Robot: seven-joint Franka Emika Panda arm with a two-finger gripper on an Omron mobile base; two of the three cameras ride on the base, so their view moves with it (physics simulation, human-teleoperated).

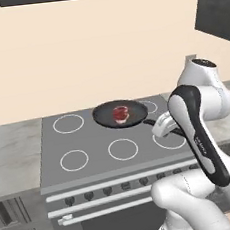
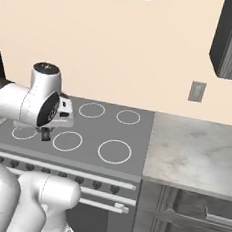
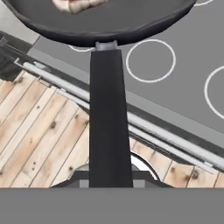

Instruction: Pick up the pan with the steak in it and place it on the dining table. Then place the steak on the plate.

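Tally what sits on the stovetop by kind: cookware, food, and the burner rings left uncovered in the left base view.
pan: 1
steak: 1
uncovered burner rings: 5
Total: 7

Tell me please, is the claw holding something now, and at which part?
Yes. The claw holds the pan by the end of its long handle. The steak lies inside the pan.
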